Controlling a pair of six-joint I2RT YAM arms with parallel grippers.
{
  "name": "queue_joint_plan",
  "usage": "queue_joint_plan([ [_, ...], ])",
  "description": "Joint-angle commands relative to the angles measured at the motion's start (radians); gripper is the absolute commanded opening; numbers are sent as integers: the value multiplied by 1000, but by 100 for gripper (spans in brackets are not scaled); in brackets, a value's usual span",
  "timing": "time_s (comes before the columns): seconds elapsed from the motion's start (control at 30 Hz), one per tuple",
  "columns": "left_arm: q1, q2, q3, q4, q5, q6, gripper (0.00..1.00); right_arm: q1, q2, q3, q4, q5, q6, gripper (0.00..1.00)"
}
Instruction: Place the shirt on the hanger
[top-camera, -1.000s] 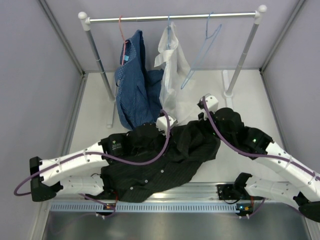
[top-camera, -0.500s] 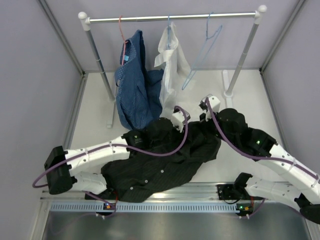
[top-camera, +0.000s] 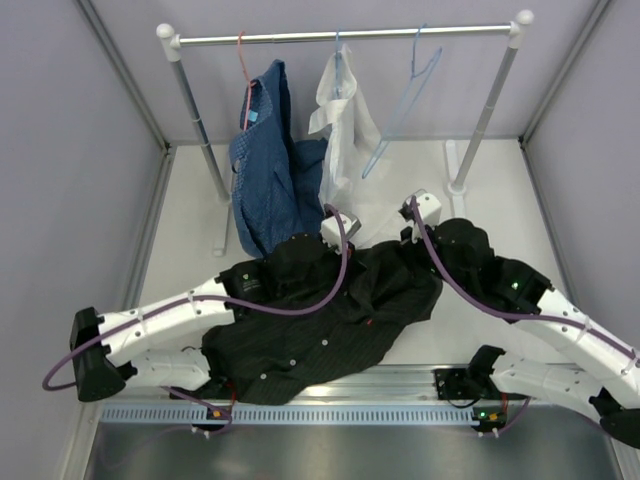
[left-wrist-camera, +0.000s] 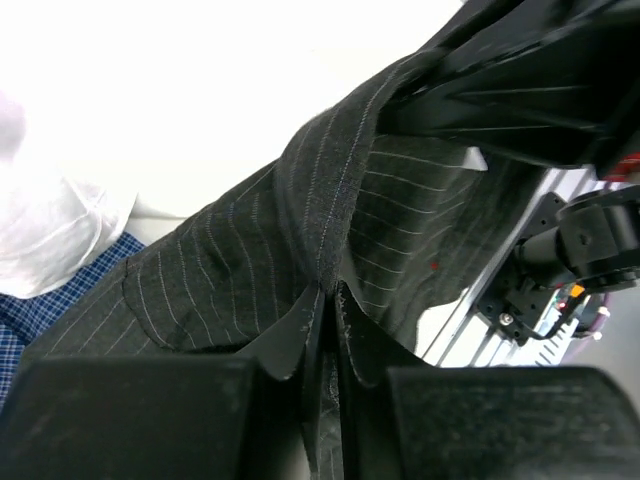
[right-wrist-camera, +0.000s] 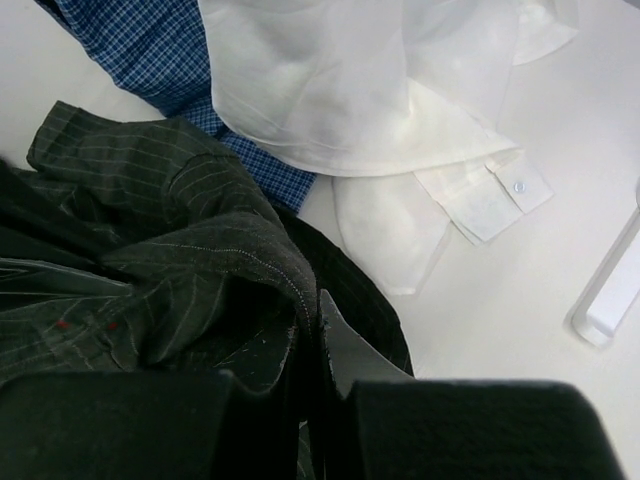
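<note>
L claw (left-wrist-camera: 325, 300) & R claw (right-wrist-camera: 306, 318) are both pinching folds of the black pinstriped button-up shirt (top-camera: 320, 330), held up off the white bench (top-camera: 185, 250) well short of the thin light-blue wire hanger (top-camera: 402, 112), R claw nearer.

No text, brand, number or sign can be read in any view: the small pale round mark on the left arm's black joint housing (top-camera: 243, 285) and the light-blue tag (top-camera: 253, 115) at the collar of the blue checked hanging shirt (top-camera: 270, 185) are too small to make out.
</note>
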Motion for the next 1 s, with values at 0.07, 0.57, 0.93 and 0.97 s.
queue_joint_plan([
  [0.07, 2, -31, 0, -16, 9, 9, 0, -11, 22, 28, 21, 7, 6, 2],
  [0.57, 2, 46, -18, -14, 38, 3, 27, -13, 17, 45, 22, -14, 6, 2],
  [0.93, 2, 61, -43, 52, 35, 1, 0, -16, 26, 45, 24, -17, 26, 3],
  [0.97, 2, 55, -44, 47, 18, -4, 0, -17, 28, 43, 22, -11, 37, 3],
])
